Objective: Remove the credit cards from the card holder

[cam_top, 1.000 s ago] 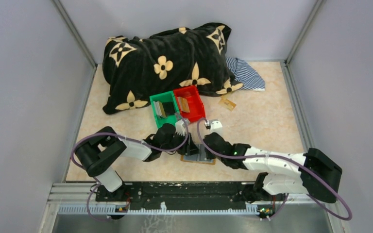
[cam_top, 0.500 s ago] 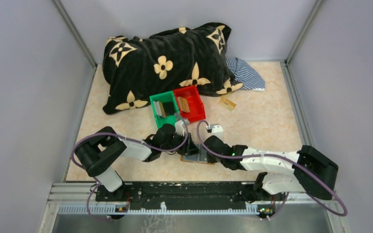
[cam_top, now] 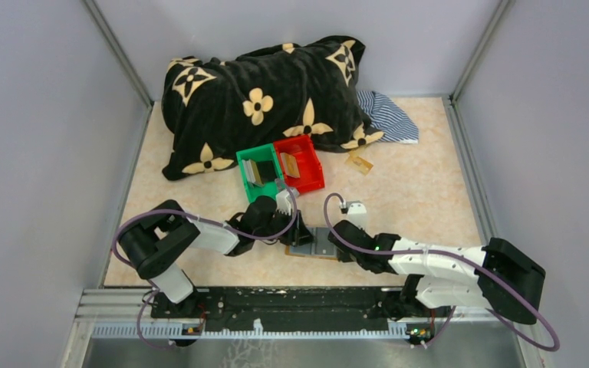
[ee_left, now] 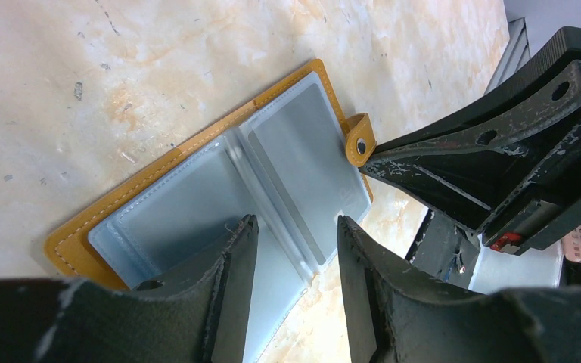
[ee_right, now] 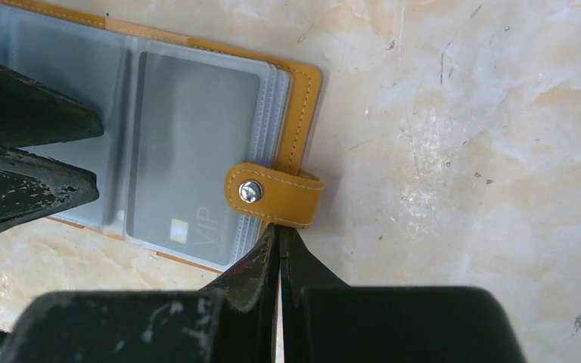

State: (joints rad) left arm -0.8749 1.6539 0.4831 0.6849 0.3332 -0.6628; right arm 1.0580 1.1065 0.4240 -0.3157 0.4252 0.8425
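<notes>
While the spread left gripper (ee_left: 295, 227) braces the tan leather card holder (ee_left: 174, 204), the closed right gripper (ee_right: 278, 231) should open; grey plastic card (ee_right: 197, 151) next.

The only lettering I can read is "VIP", printed on the silvery grey plastic card (ee_right: 197, 144) under a clear pocket of the open tan-brown leather card holder (ee_right: 300, 106). My right wrist camera shows it turned sideways at the card's 5 o'clock corner.
</notes>
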